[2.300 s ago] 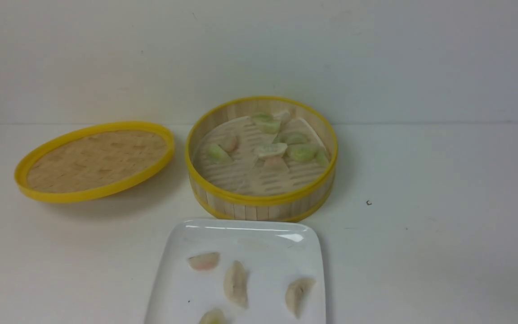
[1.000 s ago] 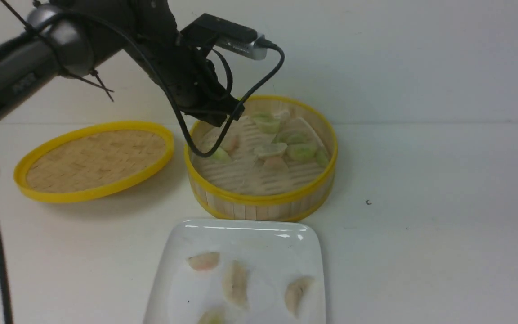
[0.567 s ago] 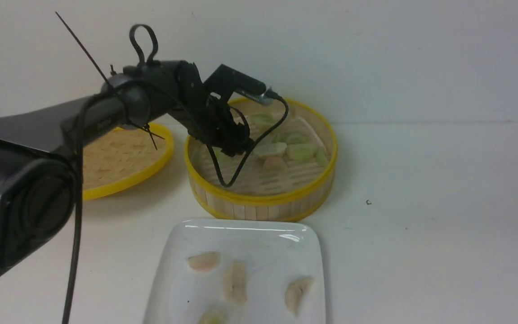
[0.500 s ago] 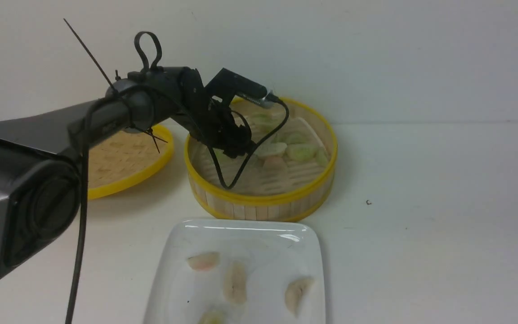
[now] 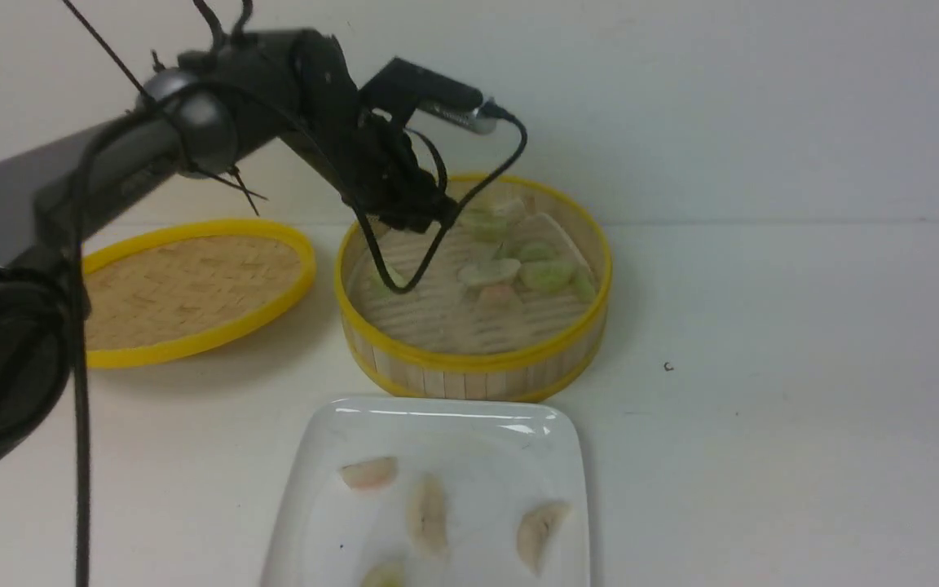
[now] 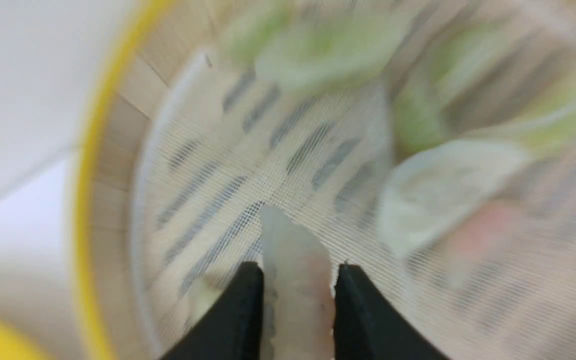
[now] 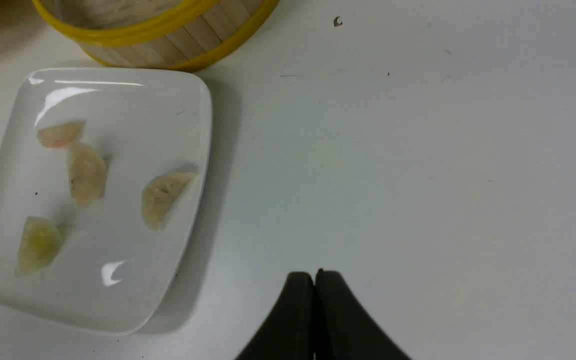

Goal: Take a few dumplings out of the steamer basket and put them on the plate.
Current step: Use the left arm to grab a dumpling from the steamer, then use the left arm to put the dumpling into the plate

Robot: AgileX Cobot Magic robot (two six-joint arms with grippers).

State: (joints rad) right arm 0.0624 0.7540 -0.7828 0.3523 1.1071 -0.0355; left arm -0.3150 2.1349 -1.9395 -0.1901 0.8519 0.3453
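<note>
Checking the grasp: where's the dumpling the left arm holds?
Left wrist view: the dumpling is pinched in the left gripper's jaws, over the steamer basket's left side.

Pale dumpling (image 6: 295,290) within end effector (image 6: 298,270)

The left arm (image 5: 94,175) is a thick dark grey tube with a rounded, paler grey joint (image 5: 196,122). Thin black cable ties (image 5: 107,42) bristle from it. A black bar-shaped camera (image 5: 429,90) with a silver end trails a looping black cable (image 5: 525,145). The left gripper (image 6: 298,270) and right gripper (image 7: 314,274) have matte black fingers tapering to blunt tips.
</note>
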